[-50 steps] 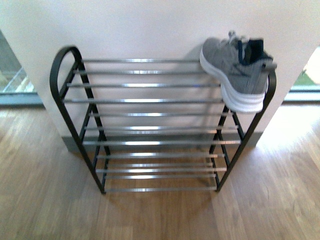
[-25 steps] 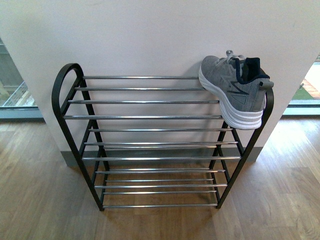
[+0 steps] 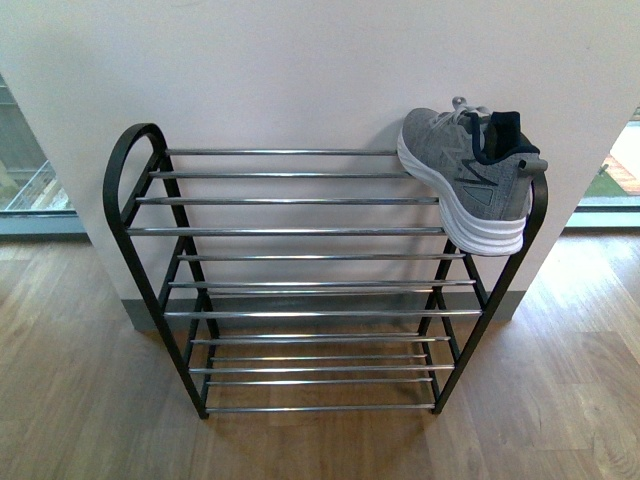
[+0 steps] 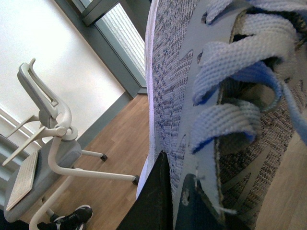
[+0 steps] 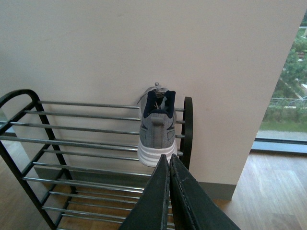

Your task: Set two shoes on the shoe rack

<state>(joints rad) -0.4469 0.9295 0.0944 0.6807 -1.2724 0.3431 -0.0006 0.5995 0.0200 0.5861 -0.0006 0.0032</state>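
Up close in the left wrist view, the left gripper (image 4: 175,168) was pinched on a grey knit sneaker (image 4: 172,86). One black finger (image 4: 156,196) lay against the shoe's knit side and the laced eyelet strip sat just on the far side of it. The sneaker's pale laces (image 4: 225,72) and woven upper filled most of that view. Beyond it stood a white office chair (image 4: 48,143) on the wooden floor, well apart from the shoe.

The right gripper (image 5: 169,160) held nothing, its two dark fingers pressed together tip to tip. It hung in front of the shoe rack (image 5: 188,120), pointing toward the rack's right end.

On that end rested the other sneaker (image 5: 156,134), seen heel-on from the right wrist. The front view showed the same sneaker (image 3: 470,180) on the top shelf of the rack (image 3: 290,231), tight against the right side loop. Its toe pointed toward the white wall (image 3: 300,70) and its white-soled heel jutted out past the front bar. All the other shelf bars were bare. The rack stood on the wooden floor (image 3: 90,400) against the wall. Neither arm showed in the front view.
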